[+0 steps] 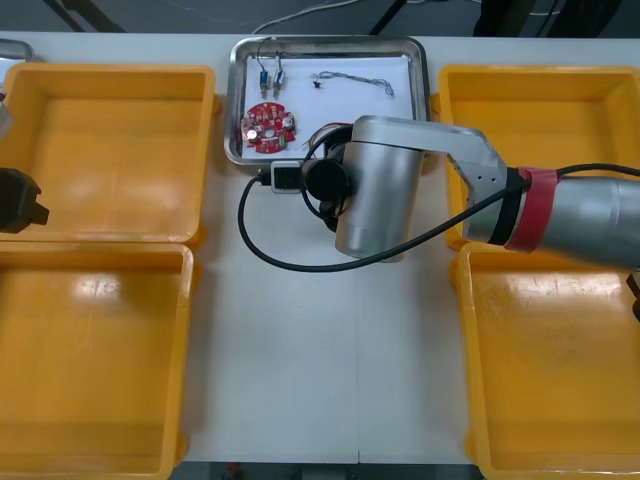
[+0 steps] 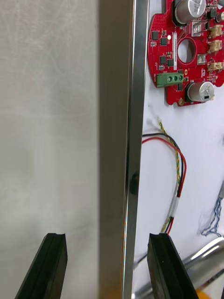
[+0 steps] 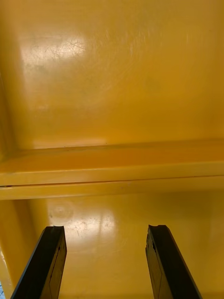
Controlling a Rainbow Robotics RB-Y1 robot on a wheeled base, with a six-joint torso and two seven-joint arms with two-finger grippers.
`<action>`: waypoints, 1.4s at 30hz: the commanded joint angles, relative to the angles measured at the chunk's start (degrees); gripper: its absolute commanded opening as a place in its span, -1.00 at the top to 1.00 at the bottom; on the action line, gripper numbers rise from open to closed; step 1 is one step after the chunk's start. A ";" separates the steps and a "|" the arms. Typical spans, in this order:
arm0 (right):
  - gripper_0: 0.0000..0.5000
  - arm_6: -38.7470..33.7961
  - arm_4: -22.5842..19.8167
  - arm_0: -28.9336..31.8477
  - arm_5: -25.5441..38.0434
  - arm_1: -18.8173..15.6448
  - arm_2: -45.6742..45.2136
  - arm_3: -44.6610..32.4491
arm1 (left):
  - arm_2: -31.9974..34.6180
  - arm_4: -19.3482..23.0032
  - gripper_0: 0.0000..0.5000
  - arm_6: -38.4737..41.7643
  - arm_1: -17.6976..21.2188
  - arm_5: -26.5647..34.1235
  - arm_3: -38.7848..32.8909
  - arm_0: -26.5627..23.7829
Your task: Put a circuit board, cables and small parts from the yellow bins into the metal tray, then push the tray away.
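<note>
Tray rim (image 2: 134,117) between right pincer (image 2: 107,237) fingers (image 2: 161,268)

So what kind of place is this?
Probably a lab or workshop for kit-sorting practice: four yellow bins flank a metal tray holding a red circuit board and cables, the right pincer open astride its rim, the left pincer idle over the bins.

Four yellow bins (image 1: 110,130), one metal tray (image 1: 232,100), one red circuit board (image 1: 268,128).
</note>
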 commanded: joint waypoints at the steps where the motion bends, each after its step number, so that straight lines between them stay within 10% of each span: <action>1: -1.00 1.22 -0.51 2.52 6.75 -3.23 -6.53 -9.00 | 0.01 0.36 -1.00 0.84 0.40 0.35 -1.82 0.91; 21: -1.00 -17.77 -23.98 13.86 33.03 -13.69 -32.89 -27.19 | 0.01 0.36 -1.00 0.84 0.40 0.35 -1.82 0.91; 42: -1.00 -36.40 -36.46 31.44 39.76 -24.06 -59.09 -32.12 | 0.01 0.36 -1.00 0.84 0.40 0.35 -1.82 0.91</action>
